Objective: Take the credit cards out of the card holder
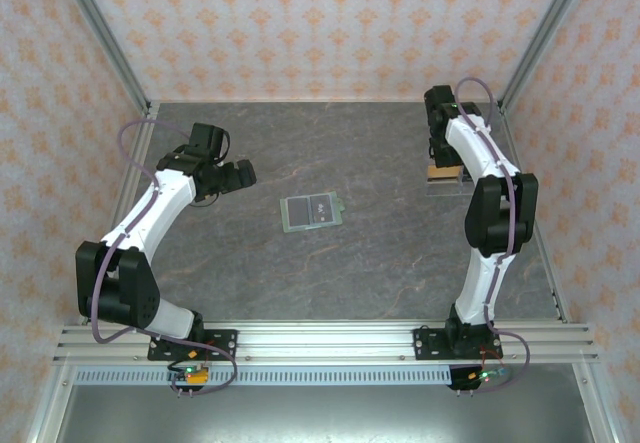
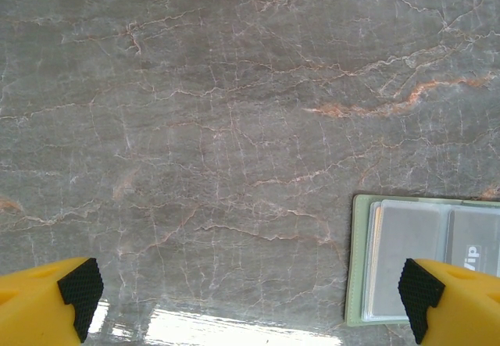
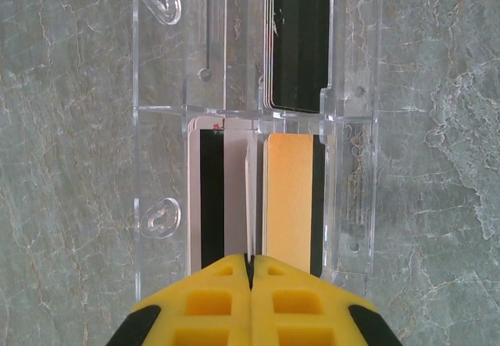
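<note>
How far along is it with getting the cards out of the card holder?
Done: several credit cards sit in the clear tray. In hand: the right gripper is shut over that tray. To do: the card holder lies open, a card apparently inside; the left gripper hangs open beside it.

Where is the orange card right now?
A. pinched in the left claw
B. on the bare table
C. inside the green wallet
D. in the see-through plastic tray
D: the orange card lies inside the clear plastic tray, while the green card holder sits open away from it.
</note>
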{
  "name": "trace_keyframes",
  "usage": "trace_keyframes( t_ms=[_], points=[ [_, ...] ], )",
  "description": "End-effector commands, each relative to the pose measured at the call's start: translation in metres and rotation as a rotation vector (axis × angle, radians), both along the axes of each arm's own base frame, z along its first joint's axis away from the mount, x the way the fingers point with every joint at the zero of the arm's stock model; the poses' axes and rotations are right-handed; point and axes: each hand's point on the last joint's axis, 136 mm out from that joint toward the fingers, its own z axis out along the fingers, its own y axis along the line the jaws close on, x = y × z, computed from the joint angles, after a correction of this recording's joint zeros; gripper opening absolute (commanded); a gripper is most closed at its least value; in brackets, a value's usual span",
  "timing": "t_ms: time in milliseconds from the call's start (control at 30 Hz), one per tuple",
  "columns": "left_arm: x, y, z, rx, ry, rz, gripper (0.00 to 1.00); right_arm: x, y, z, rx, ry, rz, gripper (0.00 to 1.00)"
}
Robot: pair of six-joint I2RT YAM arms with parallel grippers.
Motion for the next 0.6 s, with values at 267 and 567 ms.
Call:
trace_keyframes(
  t_ms=[267,567],
  points=[
    [-0.0004,0.0063,0.0012,0.029,0.014,-0.001,1.00,0.0053,-0.0074,0.0016,0.008,0.001,-0.034,0.11],
    [-0.0021,0.0062,0.0019,0.028,0.012,-0.003,1.00,0.0051,-0.0096,0.0028,0.002,0.007,-0.036,0.19]
  ],
)
